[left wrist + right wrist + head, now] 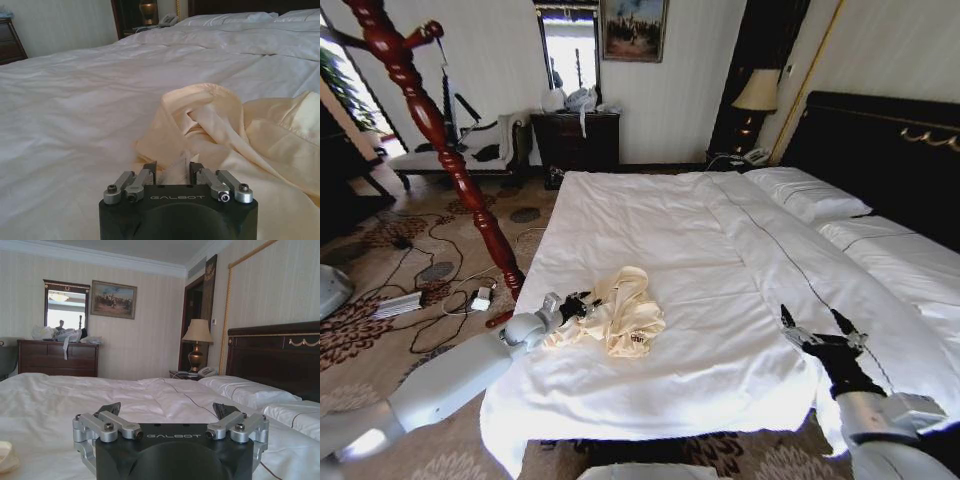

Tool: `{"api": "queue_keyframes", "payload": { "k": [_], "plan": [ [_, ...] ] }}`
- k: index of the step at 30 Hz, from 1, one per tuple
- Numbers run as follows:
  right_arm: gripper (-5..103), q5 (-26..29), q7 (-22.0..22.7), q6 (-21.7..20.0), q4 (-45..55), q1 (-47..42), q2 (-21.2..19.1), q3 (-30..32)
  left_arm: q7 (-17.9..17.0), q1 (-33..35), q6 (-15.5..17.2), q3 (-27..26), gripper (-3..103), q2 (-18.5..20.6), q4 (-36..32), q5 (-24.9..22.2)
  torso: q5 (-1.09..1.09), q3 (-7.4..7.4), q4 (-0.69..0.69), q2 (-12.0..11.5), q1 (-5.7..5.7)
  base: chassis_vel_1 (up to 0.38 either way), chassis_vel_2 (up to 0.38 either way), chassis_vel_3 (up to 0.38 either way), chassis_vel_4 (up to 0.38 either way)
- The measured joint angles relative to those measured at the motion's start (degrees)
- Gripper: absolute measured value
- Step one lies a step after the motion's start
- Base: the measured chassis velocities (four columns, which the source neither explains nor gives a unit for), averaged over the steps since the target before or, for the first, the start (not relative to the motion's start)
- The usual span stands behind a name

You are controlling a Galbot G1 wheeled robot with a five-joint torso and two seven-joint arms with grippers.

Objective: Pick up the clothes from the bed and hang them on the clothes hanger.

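The clothes (620, 318), a crumpled cream-yellow satiny top, lie on the near left part of the bed (650, 220). My left gripper (577, 305) is at the heap's left edge. In the left wrist view its fingers (150, 169) stand close together with a fold of the clothes (215, 125) between them, and my left gripper (172, 171) is still closing on the fabric. My right gripper (817, 325) hovers open over the bed's near right side, away from the top, its jaws spread wide (167, 410). A thin black clothes hanger (448, 95) hangs from the coat stand's arm.
A tall dark-red wooden coat stand (450, 150) rises from the floor left of the bed. Cables and a power strip (405, 302) lie on the patterned carpet there. A dark dresser (575, 140), a lamp (757, 92) and the headboard (880, 150) line the far side.
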Motion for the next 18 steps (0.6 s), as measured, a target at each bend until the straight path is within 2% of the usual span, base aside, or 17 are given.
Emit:
{"api": "queue_keyframes", "payload": {
  "k": [2, 4, 5, 8, 10, 13, 17, 18],
  "plan": [
    [100, 0.09, 0.06, 0.00, 0.04, 0.00, 0.00, 0.24, 0.02, -0.16, -0.10, 0.17, 28, -0.06, 0.24, -0.23, 0.00, 0.00, 0.00, 0.00, 0.00, 0.000, 0.000, 0.000, 0.000],
    [100, 0.13, 0.08, 0.00, 0.06, 0.00, 0.01, 0.34, 0.02, -0.17, -0.11, 0.22, 28, -0.05, 0.27, -0.30, -0.01, 0.00, 0.00, 0.00, 0.00, 0.000, 0.000, 0.000, 0.000],
    [100, 0.22, 0.11, 0.00, 0.12, -0.02, 0.03, 0.51, 0.06, -0.17, -0.15, 0.41, 18, 0.15, 0.26, -0.35, -0.01, 0.00, 0.00, 0.00, 0.00, 0.000, 0.000, 0.000, 0.000],
    [100, 0.29, 0.15, 0.00, 0.18, 0.01, 0.09, 0.63, 0.11, 0.28, -0.37, 0.50, 12, 0.75, -0.13, -0.19, 0.00, 0.00, 0.00, 0.00, 0.00, 0.000, 0.000, 0.000, 0.000],
    [100, 0.30, 0.18, 0.00, 0.20, 0.11, 0.11, 0.61, 0.12, 1.71, -0.54, -0.52, 3, 1.22, -0.85, 0.16, -0.01, 0.00, 0.00, 0.00, 0.00, 0.000, 0.000, 0.000, 0.000],
    [100, 0.28, 0.19, -0.05, 0.19, 0.12, 0.08, 0.43, -0.22, 3.33, -0.58, -2.48, 2, 1.58, -1.81, 0.27, -0.01, 0.00, 0.00, 0.00, 0.00, 0.000, 0.000, 0.000, 0.000],
    [100, 0.20, 0.25, -0.15, -0.06, 0.13, -0.22, -0.26, -1.72, 9.66, -0.48, -11.85, 2, 3.67, -6.94, -1.03, 0.00, 0.00, 0.00, 0.00, 0.00, 0.000, 0.000, 0.000, 0.000],
    [100, 0.15, 0.27, -0.16, -0.16, 0.16, -0.28, -0.52, -2.12, 12.11, -0.41, -15.67, 2, 4.55, -8.70, -1.60, 0.00, 0.00, -0.01, 0.00, 0.00, 0.000, 0.000, 0.000, 0.000]
  ]
}}
